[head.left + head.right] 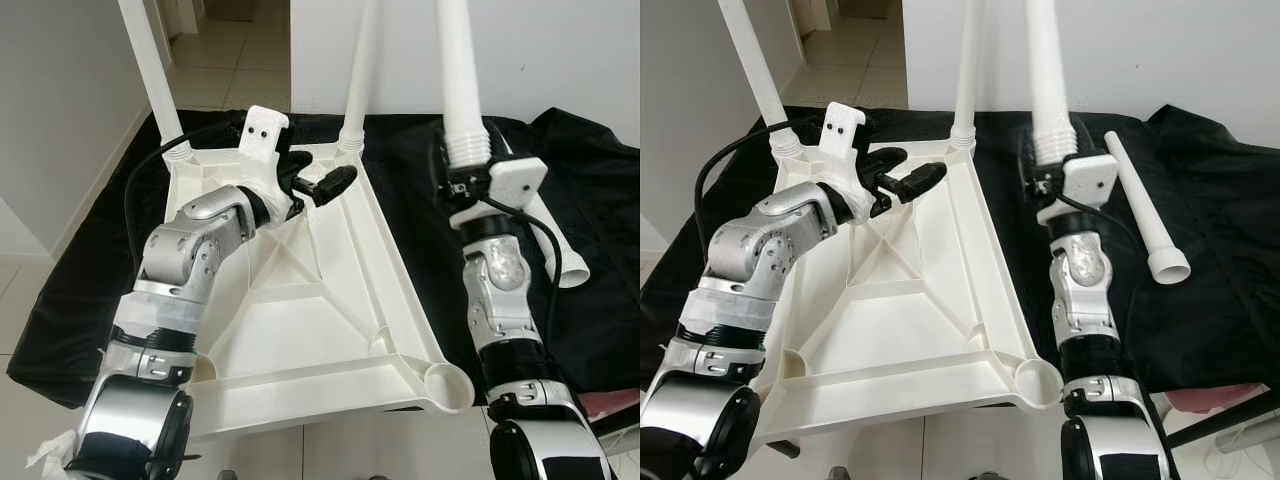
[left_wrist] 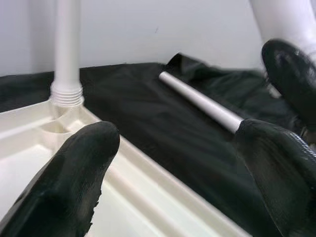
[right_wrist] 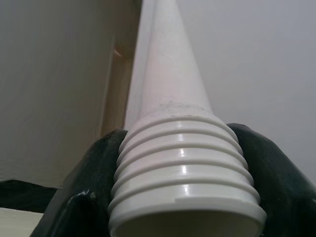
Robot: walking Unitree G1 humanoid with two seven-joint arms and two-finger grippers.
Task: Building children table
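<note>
A black cloth [image 1: 80, 290] covers a work table by a white wall, and the white children's table [image 1: 320, 330] lies upside down on it. Two legs already stand screwed into its far corners: one on the left [image 1: 150, 70], one further right [image 1: 358, 75]. The left gripper [image 1: 315, 183] hovers over the underside near the far edge, jaws released and grasping nothing. The right gripper [image 1: 462, 172] has its jaws clenched on a third leg [image 1: 455, 60] at the threaded end, upright over the cloth. A fourth leg [image 1: 1145, 215] lies loose on the cloth at the right.

To seat the held leg well, its thread should probably meet the empty near-right socket [image 1: 447, 385] squarely before turning. The right wrist view shows the thread ridges gripped between the fingers [image 3: 74, 197]; the head views show the ridges too.
</note>
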